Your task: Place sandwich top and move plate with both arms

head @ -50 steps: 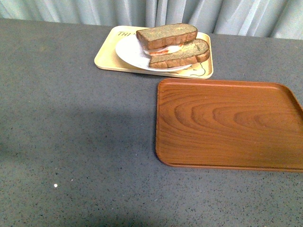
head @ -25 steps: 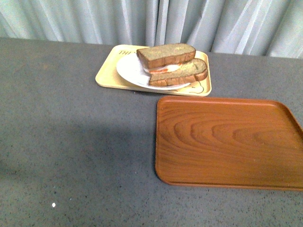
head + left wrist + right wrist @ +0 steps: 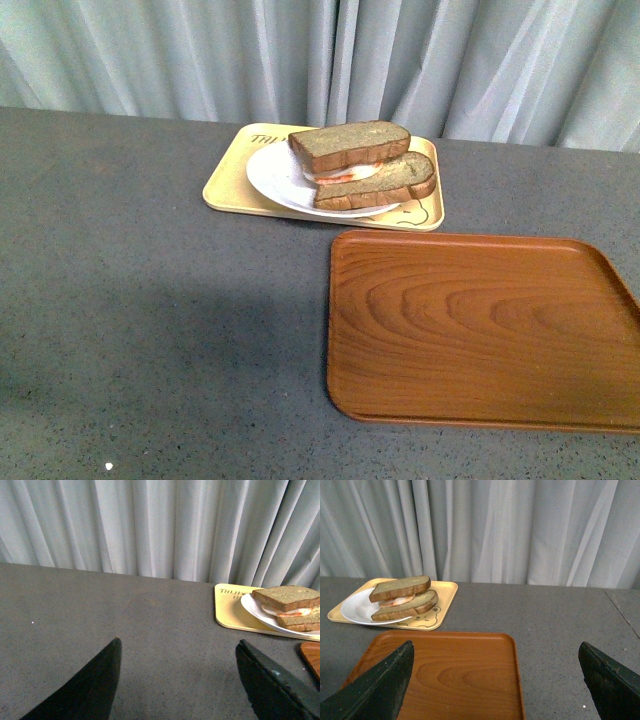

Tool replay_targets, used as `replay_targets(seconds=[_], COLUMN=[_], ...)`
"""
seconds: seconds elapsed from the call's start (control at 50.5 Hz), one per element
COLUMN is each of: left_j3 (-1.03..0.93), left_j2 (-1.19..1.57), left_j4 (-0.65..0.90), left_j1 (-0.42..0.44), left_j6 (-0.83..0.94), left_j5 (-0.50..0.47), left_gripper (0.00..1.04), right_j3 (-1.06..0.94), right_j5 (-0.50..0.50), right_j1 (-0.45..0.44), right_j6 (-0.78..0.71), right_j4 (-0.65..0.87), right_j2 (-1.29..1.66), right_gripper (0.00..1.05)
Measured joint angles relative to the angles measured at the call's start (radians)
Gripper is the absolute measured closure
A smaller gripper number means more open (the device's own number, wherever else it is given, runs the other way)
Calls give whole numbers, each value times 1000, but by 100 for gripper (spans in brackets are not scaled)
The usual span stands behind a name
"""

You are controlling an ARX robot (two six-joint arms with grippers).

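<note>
White plate (image 3: 272,172) half hidden under sandwich top (image 3: 350,145), filling unclear

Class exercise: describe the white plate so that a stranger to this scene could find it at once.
On the grey table, find the pale yellow tray near the curtain. The plate lies on it, holding the sandwich. It is the only round, white thing; the wooden tray beside it is brown, rectangular and bare.

Yellow tray (image 3: 228,178) (bear-printed) behind wooden tray (image 3: 480,330).
</note>
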Motion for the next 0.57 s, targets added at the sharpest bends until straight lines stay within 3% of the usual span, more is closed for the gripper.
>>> replay_targets(seconds=[0.119, 0.574], left_j3=[0, 0], left_j2=[0, 0], left_j4=[0, 0], left_j1=[0, 0], left_j6=[2, 2], left_j5=[0, 0], left_gripper=[7, 9], right_j3=[0, 0], right_j5=[0, 0], right_j1=[0, 0], right_j6=[0, 0], right_j4=[0, 0], right_j2=[0, 0], right_gripper=[9, 9])
